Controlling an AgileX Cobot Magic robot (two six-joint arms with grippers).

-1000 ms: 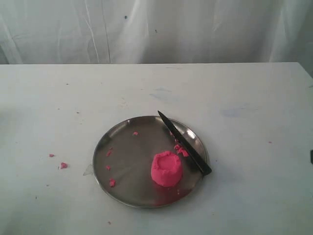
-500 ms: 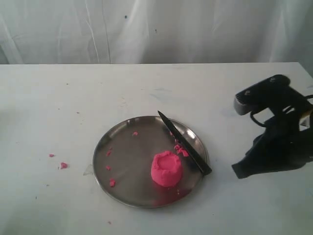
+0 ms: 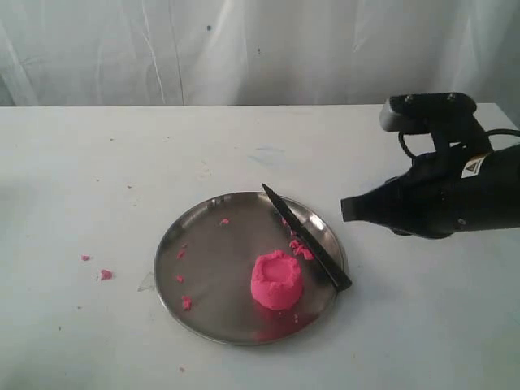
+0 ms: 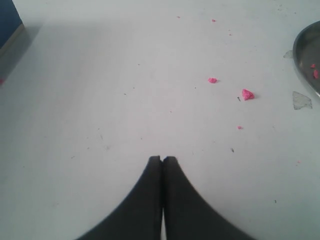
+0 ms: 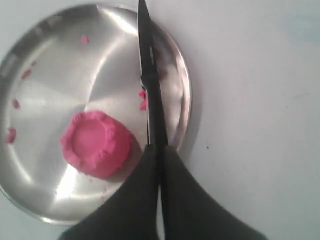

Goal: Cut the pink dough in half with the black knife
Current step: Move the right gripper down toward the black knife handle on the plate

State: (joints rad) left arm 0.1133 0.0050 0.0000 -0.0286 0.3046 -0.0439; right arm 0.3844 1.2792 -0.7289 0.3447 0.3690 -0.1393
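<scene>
Approach step: right gripper [image 3: 347, 210], fingers together, hovers at three o'clock of the steel plate [image 3: 215, 253]; next, open onto the black knife [image 3: 307, 238] beside the uncut pink dough [image 3: 277, 280].

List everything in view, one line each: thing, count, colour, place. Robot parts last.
pink dough: one lump, bright pink, on the plate, left of the knife in the exterior view.
black knife: one, black, lying across the plate's right side.
plate: one, steel, on the table.
crumbs: several, pink, scattered on the plate and on the table to its left.
table: one, white, under everything.
curtain: one, white, behind the table.
left end effector: one, black, shut, over bare table.
right end effector: one, black, shut, holding nothing, right of the plate.
</scene>
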